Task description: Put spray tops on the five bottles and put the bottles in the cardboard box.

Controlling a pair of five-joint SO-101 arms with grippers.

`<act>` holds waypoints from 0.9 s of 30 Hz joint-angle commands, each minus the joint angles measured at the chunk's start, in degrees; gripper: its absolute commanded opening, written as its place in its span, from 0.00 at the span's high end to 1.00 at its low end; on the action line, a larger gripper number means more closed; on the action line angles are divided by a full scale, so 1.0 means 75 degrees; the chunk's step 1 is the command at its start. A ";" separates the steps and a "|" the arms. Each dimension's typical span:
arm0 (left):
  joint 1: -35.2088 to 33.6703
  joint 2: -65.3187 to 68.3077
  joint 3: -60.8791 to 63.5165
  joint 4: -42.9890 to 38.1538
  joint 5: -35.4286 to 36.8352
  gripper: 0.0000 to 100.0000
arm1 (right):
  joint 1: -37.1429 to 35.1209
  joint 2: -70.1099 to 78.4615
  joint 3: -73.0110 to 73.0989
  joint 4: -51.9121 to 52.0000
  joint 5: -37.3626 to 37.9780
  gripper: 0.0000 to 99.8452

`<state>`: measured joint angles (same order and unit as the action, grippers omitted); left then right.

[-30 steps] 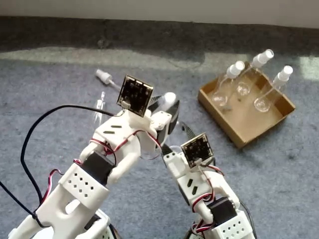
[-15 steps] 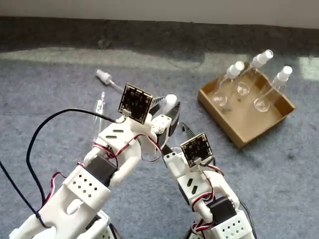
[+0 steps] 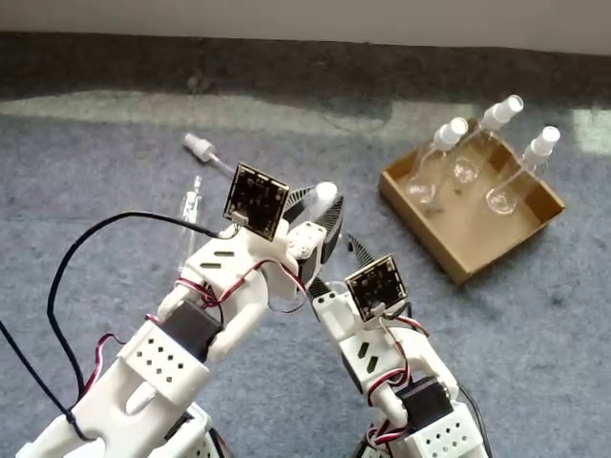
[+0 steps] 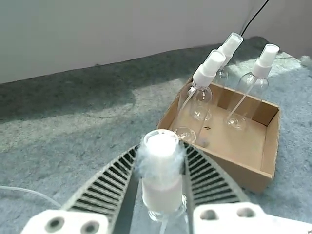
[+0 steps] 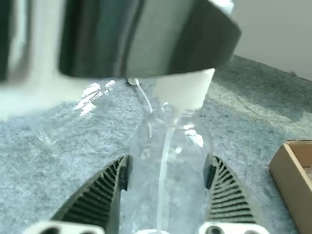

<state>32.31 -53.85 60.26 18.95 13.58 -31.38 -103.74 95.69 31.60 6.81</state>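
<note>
Clear plastic bottle (image 5: 168,158) wears a white spray top (image 4: 160,168).

On the grey carpet (image 3: 535,334) a cardboard box (image 3: 420,227) is set right of the left gripper (image 3: 323,205); a spray top (image 3: 200,147) and a bottle (image 3: 191,215) are laid left of it.

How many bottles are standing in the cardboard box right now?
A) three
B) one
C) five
A: the cardboard box holds three bottles, each with a top on, at the left, middle and right in the high view.
</note>
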 commanded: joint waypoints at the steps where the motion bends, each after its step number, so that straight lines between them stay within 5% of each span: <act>1: -0.0029 -0.0862 0.0522 -0.0047 0.0105 0.99 | -0.0029 -0.0193 0.0733 -0.0029 0.0012 0.88; 21: -0.0064 -0.1495 0.0944 -0.0047 0.0047 0.99 | -0.0029 -0.0193 0.0721 -0.0041 0.0012 0.88; 27: -0.0522 -0.1495 0.0955 -0.0047 0.0070 0.86 | -0.0029 -0.0193 0.0721 -0.0029 0.0012 0.88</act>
<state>31.52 -64.40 67.56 18.95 13.58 -31.47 -103.82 95.69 31.52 6.90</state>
